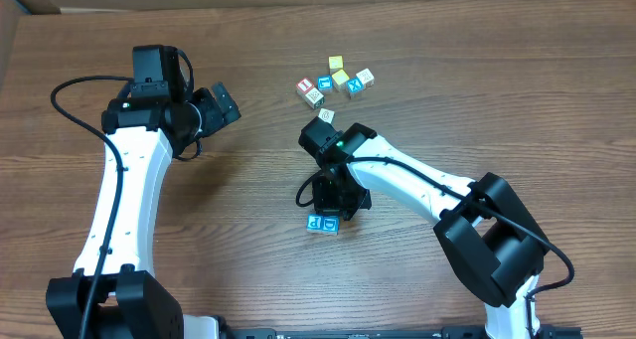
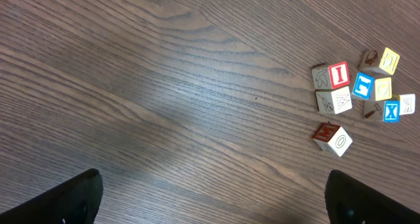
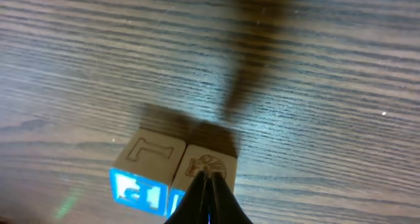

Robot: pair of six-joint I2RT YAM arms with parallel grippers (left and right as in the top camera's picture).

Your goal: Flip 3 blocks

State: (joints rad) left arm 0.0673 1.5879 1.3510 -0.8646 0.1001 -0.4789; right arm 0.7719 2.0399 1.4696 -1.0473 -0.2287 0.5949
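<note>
Two blocks stand side by side near the table's middle, both with blue top faces (image 1: pixel 324 223). In the right wrist view the left one (image 3: pixel 154 157) has a pale side with an outlined letter. The right one (image 3: pixel 220 161) has a pale side with a drawing. My right gripper (image 3: pixel 207 179) is shut with nothing between its fingers, its tips over the right block's top face. A third block with a dark "O" (image 2: pixel 333 139) sits alone further back (image 1: pixel 327 115). My left gripper (image 2: pixel 213 207) hangs open over bare wood, far from all the blocks.
A cluster of other cubes (image 1: pixel 338 79) lies at the back: a red "I" cube (image 2: pixel 338 74), a blue "X" cube (image 2: pixel 391 111) and yellow cubes (image 2: pixel 389 60). Bare wooden table (image 1: pixel 199 240) spreads to the left and front.
</note>
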